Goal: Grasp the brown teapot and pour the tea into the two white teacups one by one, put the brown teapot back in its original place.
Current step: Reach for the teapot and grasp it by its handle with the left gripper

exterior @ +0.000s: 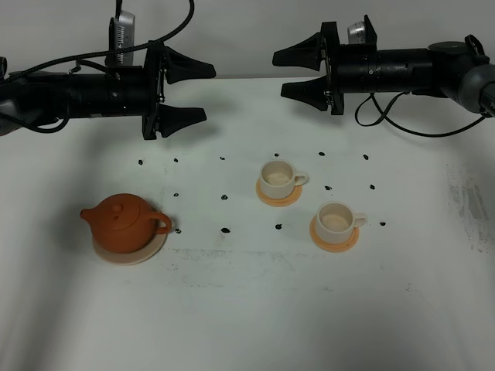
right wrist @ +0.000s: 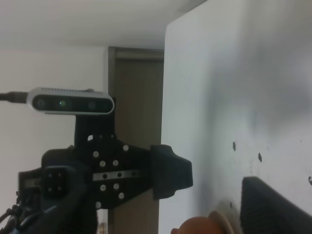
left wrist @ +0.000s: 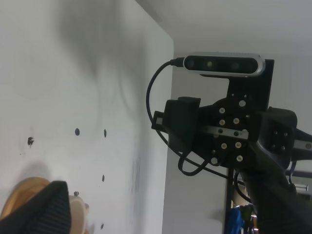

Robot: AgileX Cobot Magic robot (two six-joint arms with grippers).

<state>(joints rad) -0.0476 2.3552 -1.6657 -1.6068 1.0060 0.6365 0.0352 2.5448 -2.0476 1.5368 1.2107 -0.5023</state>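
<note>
Well apart: brown teapot [exterior: 124,222], left tool [exterior: 209,93].

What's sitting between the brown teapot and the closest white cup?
Only bare table with small black dots, from teapot to cup, in the high view.

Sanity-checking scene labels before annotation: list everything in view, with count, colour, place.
brown teapot: 1, orange-brown, front left, on the plate
plate: 1, beige, under the teapot
white teacups: 2, cream-white, right of centre, each on a coaster
coasters: 2, orange, one under each cup
dots: several, black, scattered mid-table
table: 1, white, under everything
left gripper: 1, black, open, above far left
right gripper: 1, black, open, above far right
</note>
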